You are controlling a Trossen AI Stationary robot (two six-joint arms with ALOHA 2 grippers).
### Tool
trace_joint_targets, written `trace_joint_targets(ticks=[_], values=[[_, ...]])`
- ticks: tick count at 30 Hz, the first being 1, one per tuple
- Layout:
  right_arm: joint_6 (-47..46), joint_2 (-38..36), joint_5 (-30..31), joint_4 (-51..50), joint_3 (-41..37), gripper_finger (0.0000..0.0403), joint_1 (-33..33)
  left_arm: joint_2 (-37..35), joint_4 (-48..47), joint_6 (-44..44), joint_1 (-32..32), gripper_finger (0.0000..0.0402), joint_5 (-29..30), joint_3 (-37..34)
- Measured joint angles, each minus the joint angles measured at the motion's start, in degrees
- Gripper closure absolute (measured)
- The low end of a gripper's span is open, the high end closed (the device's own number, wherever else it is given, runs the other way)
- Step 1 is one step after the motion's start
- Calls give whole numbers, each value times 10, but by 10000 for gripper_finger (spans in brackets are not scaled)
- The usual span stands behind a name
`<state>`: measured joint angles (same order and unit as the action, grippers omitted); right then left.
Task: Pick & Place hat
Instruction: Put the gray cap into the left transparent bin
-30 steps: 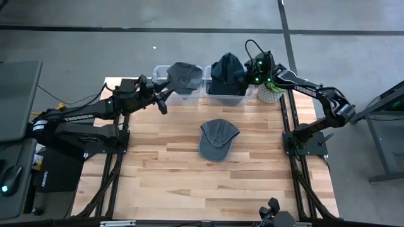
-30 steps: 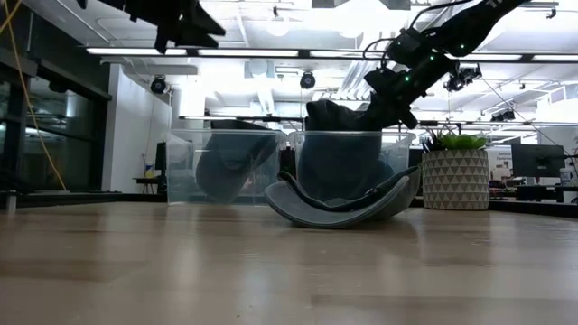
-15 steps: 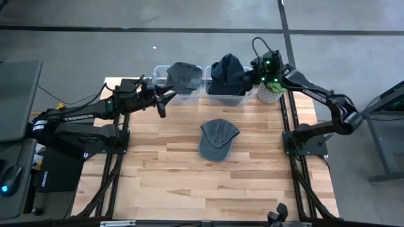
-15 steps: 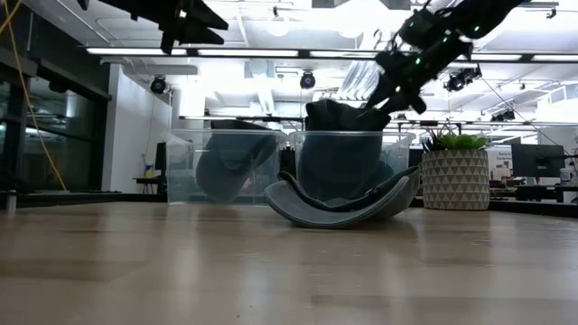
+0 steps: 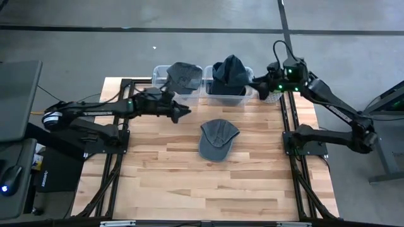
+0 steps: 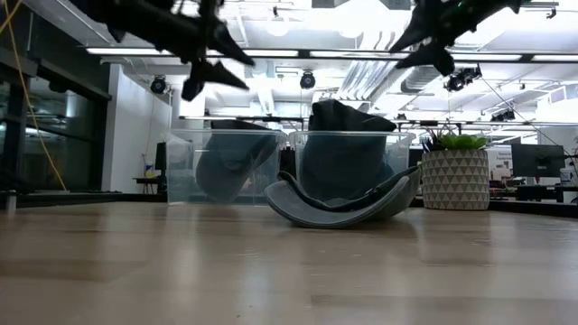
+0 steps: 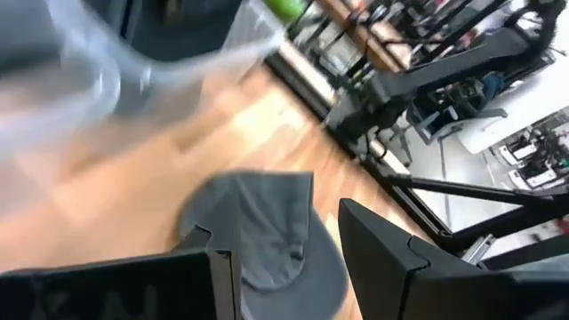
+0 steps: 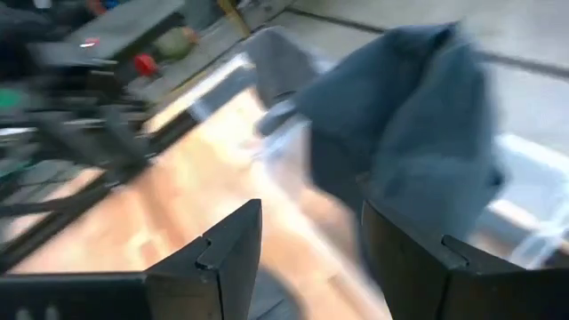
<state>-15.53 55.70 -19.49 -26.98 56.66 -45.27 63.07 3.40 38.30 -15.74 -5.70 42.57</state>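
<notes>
**High view: both grippers empty, one hat on the table, two in bins**

High view shows a grey hat lying on the wooden table, near its middle, clear of both arms. The low view shows it resting crown-down with the brim curled upward.

Two clear bins stand side by side at the far edge of the table. The left bin holds a second grey hat. The right bin holds a dark hat that rises above the rim; the low view confirms this.

The left gripper is above the table, just in front of the left bin and to the left of the grey hat on the table. Its jaws are released and hold nothing; the left wrist view shows the grey hat on the table beyond the parted fingers.

The right gripper is raised beside the right bin, next to the potted plant. Its jaws are released and empty; the right wrist view shows the dark hat beyond the spread fingers.
</notes>
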Motion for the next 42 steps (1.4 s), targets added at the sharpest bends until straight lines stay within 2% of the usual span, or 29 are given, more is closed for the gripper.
trace_joint_targets(ticks=[6,10,13,17,22,29,42], values=[[-8,-31,-3,-70,0,214,98,75,12,87,0,277,-30,0],[74,-30,6,-129,-8,215,176,116,40,110,2,277,-71,0],[149,-29,32,-152,-32,215,237,125,48,115,10,277,-69,0],[234,-28,64,-145,-79,215,312,127,46,115,21,277,-46,0],[285,-17,139,-76,-148,215,383,127,46,117,28,277,-46,0],[346,27,227,40,-225,215,439,127,46,116,28,277,-67,0],[442,165,285,142,-246,215,453,127,45,115,28,277,-88,0]])
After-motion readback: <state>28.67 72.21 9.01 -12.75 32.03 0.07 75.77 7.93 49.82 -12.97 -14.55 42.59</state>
